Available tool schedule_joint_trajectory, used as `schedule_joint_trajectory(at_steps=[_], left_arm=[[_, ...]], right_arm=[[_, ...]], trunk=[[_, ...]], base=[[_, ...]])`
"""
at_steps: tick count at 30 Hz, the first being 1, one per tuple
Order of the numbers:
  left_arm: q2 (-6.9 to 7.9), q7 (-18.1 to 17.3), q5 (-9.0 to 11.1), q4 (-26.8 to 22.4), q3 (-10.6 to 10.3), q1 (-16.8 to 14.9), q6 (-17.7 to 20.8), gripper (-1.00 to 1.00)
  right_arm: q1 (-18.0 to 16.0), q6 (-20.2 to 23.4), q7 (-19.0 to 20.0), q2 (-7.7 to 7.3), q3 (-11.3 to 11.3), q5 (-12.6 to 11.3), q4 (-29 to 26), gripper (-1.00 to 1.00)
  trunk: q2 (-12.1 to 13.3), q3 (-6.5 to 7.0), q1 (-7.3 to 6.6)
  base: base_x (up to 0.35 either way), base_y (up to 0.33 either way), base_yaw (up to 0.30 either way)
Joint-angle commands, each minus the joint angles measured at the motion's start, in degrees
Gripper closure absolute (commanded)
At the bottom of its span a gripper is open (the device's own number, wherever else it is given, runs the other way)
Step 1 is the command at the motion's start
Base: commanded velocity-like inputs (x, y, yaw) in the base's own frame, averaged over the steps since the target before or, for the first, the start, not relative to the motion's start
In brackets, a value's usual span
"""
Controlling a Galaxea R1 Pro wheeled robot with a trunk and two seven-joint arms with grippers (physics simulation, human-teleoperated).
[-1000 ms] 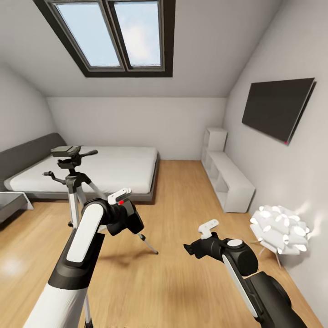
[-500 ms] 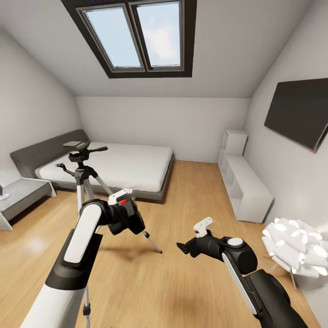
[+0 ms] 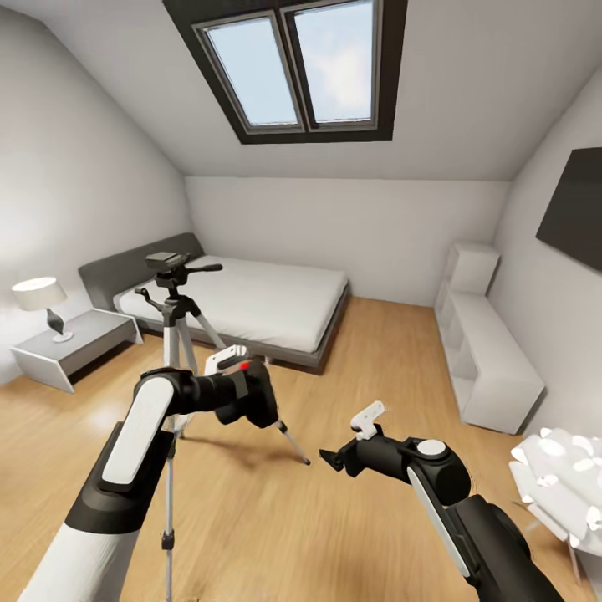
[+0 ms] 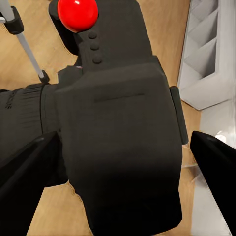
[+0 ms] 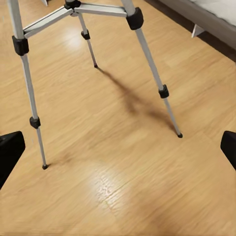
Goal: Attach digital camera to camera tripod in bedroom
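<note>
Fingers first: the left gripper (image 4: 118, 152) had its two black fingers (image 4: 27, 167) clamped on either side of the small black DSLR-style digital camera (image 4: 118, 142), so it was gripping the body firmly. In the head view the same left gripper (image 3: 238, 393) held the camera up in the air in front of the robot, red button (image 3: 244, 365) on top. From the left wrist, that round red button (image 4: 77, 14) was big and glossy, with three small dark dots beside it. There was some tiny lettering on the lens barrel, but too small to read.

The right gripper (image 3: 334, 458) hung empty out front over the light wood floor (image 3: 351, 368), and in the right wrist view its black fingertips (image 5: 11, 150) sat far apart at the picture's edges, so spread wide with nothing between them.

The tall camera tripod (image 3: 171, 288) with silver telescoping legs and a black head stood on the floor just behind the left arm, near the foot corner of the grey bed (image 3: 251, 305). Its legs (image 5: 152, 66) with black joints were planted on the wood, feet apart from each other.

Also in the room: a white bedside lamp (image 3: 40, 299) on a low grey nightstand (image 3: 75, 347), a skylight window (image 3: 301, 67), and a low white shelf unit (image 3: 489, 359) along the right wall.
</note>
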Motion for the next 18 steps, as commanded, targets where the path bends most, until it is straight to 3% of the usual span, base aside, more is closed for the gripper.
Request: schedule_joint_trajectory(at_steps=[1,3,5,10,12,15,16,18], left_arm=[[0.60,-0.4,1.1,0.0,0.0,-0.1,0.1,1.00],[1.78,-1.6,2.3,0.0,0.2,-0.3,0.1,1.00],[4.82,-3.2,5.7,0.0,0.4,-1.1,0.1,1.00],[7.97,-3.8,9.2,0.0,0.5,-1.5,0.1,1.00],[10.96,-4.0,12.9,0.0,0.7,-1.2,0.1,1.00],[12.84,-4.0,15.4,0.0,0.7,-1.1,0.1,1.00],[14.40,-4.0,17.9,0.0,0.8,-1.0,0.1,1.00],[15.50,-4.1,19.1,0.0,0.9,-0.7,0.1,1.00]], right_arm=[[-0.1,-0.2,0.3,-0.12,0.0,0.2,0.2,-1.00],[0.0,-1.2,0.3,-0.26,-0.1,0.2,0.7,-1.00],[0.0,-2.5,0.4,-0.48,-0.1,0.2,1.2,-1.00],[-0.1,-2.9,0.4,-0.61,-0.2,0.3,1.5,-1.00],[-0.1,-3.0,0.4,-0.70,-0.4,0.3,1.6,-1.00],[-0.2,-2.7,0.4,-0.59,-0.6,0.3,1.7,-1.00],[-1.6,-2.0,0.6,-0.25,-0.6,-0.3,1.5,-1.00],[-2.6,-0.6,1.0,0.01,-0.5,-0.5,0.8,-1.00]], trunk=[[-0.1,-0.08,0.01],[-0.1,-0.08,0.01],[-0.1,-0.08,0.01],[-0.1,-0.08,0.01],[-0.1,-0.08,0.01],[-0.1,-0.08,0.01],[-0.1,-0.08,0.01],[-0.1,-0.08,0.01]], base=[[0.000,-0.053,0.298],[0.000,-0.038,0.298],[0.000,-0.014,0.298],[0.000,-0.006,0.298],[0.000,-0.002,0.298],[0.000,-0.001,0.298],[0.000,0.000,0.298],[0.000,0.000,0.298]])
